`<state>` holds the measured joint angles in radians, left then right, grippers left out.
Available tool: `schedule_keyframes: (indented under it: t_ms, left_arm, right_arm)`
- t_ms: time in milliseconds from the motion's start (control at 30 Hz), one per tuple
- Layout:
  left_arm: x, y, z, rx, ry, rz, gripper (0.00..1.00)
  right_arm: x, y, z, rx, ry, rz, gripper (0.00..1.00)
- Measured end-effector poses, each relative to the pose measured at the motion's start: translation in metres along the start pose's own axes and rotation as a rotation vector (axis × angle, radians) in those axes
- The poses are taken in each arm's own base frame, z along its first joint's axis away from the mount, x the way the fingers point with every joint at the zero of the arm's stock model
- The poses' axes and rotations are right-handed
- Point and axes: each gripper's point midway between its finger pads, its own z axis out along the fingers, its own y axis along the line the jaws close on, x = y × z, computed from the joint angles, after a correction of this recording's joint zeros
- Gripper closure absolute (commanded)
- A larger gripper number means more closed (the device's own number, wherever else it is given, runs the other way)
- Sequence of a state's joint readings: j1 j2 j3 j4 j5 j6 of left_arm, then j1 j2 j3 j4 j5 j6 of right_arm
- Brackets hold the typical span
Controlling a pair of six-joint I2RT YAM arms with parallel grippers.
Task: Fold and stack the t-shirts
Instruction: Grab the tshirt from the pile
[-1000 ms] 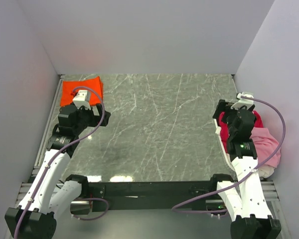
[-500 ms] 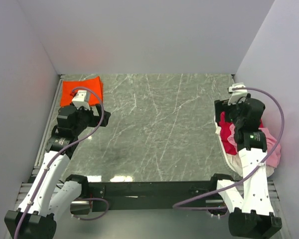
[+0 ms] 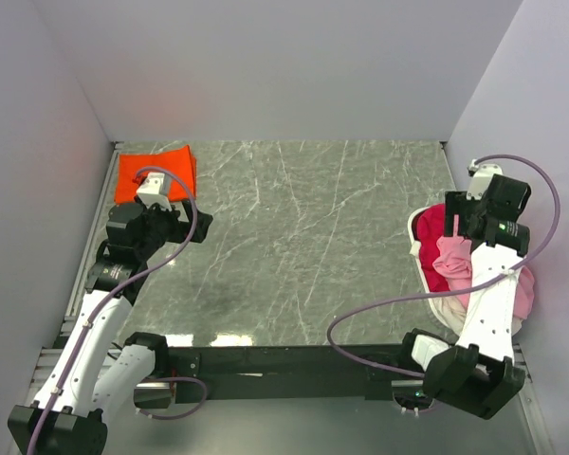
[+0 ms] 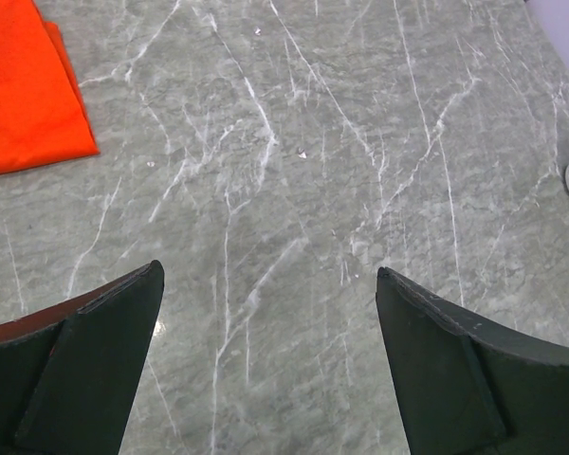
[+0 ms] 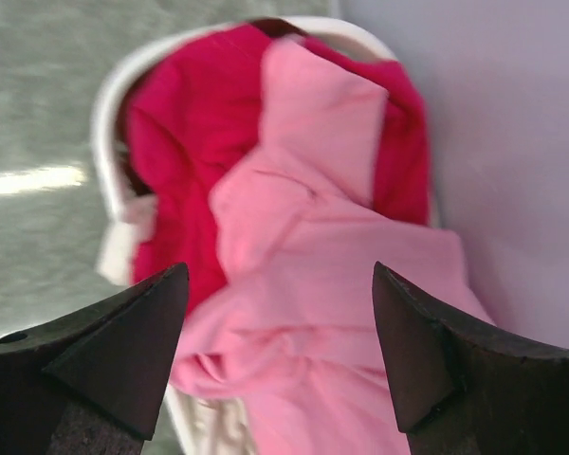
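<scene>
Lab rig: plain white walls round marble-look tbl.

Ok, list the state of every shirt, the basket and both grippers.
orange-red t-shirt: folded flat, far left corner of the table
pink t-shirt: crumpled, on top in the basket
crimson t-shirt: crumpled, partly under the pink one
basket: full of shirts
left gripper: open, empty, over bare table
right gripper: open, empty, above the pink t-shirt

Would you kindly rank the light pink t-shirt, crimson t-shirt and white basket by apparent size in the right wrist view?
1. light pink cloth t-shirt
2. crimson cloth t-shirt
3. white basket, only its rim shows
</scene>
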<state>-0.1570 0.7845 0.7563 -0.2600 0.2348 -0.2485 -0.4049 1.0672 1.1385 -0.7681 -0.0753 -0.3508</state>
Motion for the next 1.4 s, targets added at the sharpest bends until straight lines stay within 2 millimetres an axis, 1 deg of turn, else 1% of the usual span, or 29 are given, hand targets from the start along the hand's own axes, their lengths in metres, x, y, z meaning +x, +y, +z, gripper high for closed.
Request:
schedule_keyframes:
  t_ms: [33,133,233,333,367,400,467,500,567,600,667,700,733,833,900,933,967,1033,1200,1333,1400]
  left_arm:
    - [0.000,-0.001,0.000,0.003,0.001,0.000,0.01]
    - [0.001,-0.002,0.000,0.013,0.003,-0.001,0.01]
    - [0.001,-0.004,0.000,0.022,0.005,-0.002,0.01]
    - [0.002,-0.004,0.001,0.021,0.011,-0.005,0.00]
    - [0.003,-0.003,0.002,0.020,0.016,-0.007,0.01]
    - [0.005,-0.002,0.003,0.019,0.021,-0.008,0.00]
    - [0.007,-0.002,0.005,0.017,0.031,-0.010,0.01]
    - [0.008,-0.001,0.006,0.015,0.036,-0.012,0.01]
    - [0.010,0.000,0.007,0.013,0.043,-0.013,0.01]
    - [0.010,0.000,0.008,0.012,0.045,-0.014,0.01]
    - [0.011,0.000,0.009,0.011,0.048,-0.015,0.01]
    - [0.011,0.001,0.009,0.009,0.048,-0.015,0.01]
    - [0.011,0.001,0.009,0.009,0.048,-0.015,0.00]
    - [0.011,0.001,0.009,0.008,0.049,-0.015,0.01]
    - [0.012,0.001,0.010,0.008,0.053,-0.016,0.01]
    - [0.013,0.001,0.010,0.007,0.055,-0.016,0.01]
    - [0.013,0.002,0.010,0.007,0.055,-0.016,0.01]
    - [0.013,0.002,0.010,0.003,0.055,-0.016,0.01]
    - [0.012,0.003,0.010,0.000,0.053,-0.016,0.01]
    - [0.012,0.004,0.010,-0.007,0.052,-0.016,0.00]
    - [0.012,0.004,0.010,-0.007,0.052,-0.016,0.01]
  right_arm:
    - [0.004,-0.007,-0.004,0.038,0.015,-0.014,0.16]
    - [0.007,-0.032,-0.020,0.167,0.012,-0.054,0.17]
    - [0.016,-0.052,-0.029,0.256,0.029,-0.069,0.18]
    - [0.032,-0.070,-0.027,0.302,0.086,-0.071,0.20]
    - [0.038,-0.075,-0.023,0.310,0.114,-0.075,0.20]
    - [0.046,-0.079,-0.019,0.314,0.141,-0.079,0.23]
    - [0.063,-0.082,-0.010,0.306,0.197,-0.088,0.25]
    - [0.073,-0.082,-0.004,0.295,0.231,-0.099,0.31]
    - [0.086,-0.081,0.003,0.279,0.274,-0.113,0.41]
    - [0.092,-0.080,0.006,0.270,0.292,-0.122,0.57]
    - [0.100,-0.078,0.011,0.249,0.320,-0.137,0.77]
    - [0.102,-0.077,0.013,0.241,0.326,-0.145,0.93]
    - [0.102,-0.077,0.013,0.237,0.327,-0.152,1.00]
    - [0.097,-0.077,0.009,0.242,0.301,-0.155,1.00]
    - [0.088,-0.077,0.002,0.249,0.265,-0.155,1.00]
    - [0.080,-0.078,-0.004,0.256,0.235,-0.155,1.00]
    - [0.070,-0.080,-0.012,0.265,0.205,-0.153,1.00]
    - [0.042,-0.084,-0.030,0.291,0.121,-0.146,1.00]
    - [-0.039,-0.096,-0.090,0.358,-0.136,-0.119,1.00]
    - [-0.106,-0.097,-0.146,0.367,-0.357,-0.087,1.00]
    - [-0.137,-0.093,-0.172,0.341,-0.457,-0.067,1.00]
